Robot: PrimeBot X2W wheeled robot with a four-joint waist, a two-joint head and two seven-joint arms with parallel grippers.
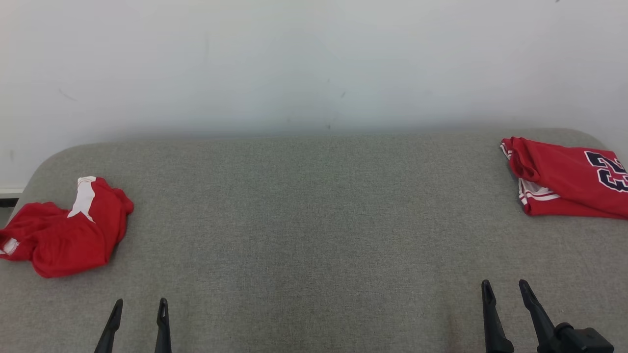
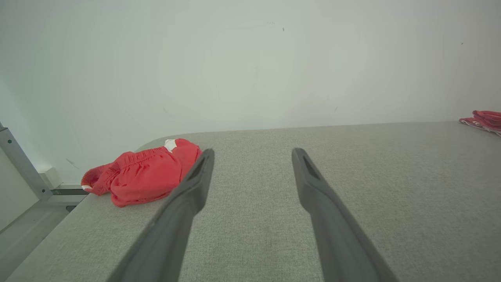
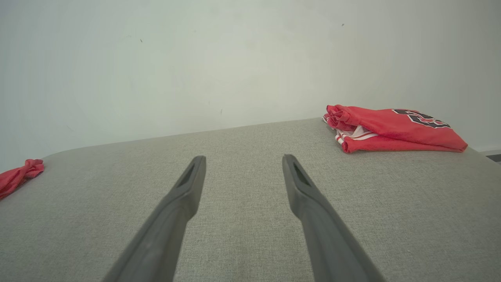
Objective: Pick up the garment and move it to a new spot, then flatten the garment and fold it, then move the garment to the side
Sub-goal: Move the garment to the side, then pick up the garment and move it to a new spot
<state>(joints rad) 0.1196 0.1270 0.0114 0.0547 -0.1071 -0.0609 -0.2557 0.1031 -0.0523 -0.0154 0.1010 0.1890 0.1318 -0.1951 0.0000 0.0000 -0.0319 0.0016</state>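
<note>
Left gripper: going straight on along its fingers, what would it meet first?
Likely nothing before the white wall: the open left gripper points over bare grey table, and the crumpled red shorts lie left of its line.

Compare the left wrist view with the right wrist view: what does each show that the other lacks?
Left wrist view's extras: the open left gripper, a grey metal post past the table's corner, and the gathered waistband of the crumpled red garment. Right wrist view's extras: the open right gripper and the dark number printed on the folded red jersey. Shared: both garments, one toward each end of the grey fabric table, and the white wall behind.
</note>
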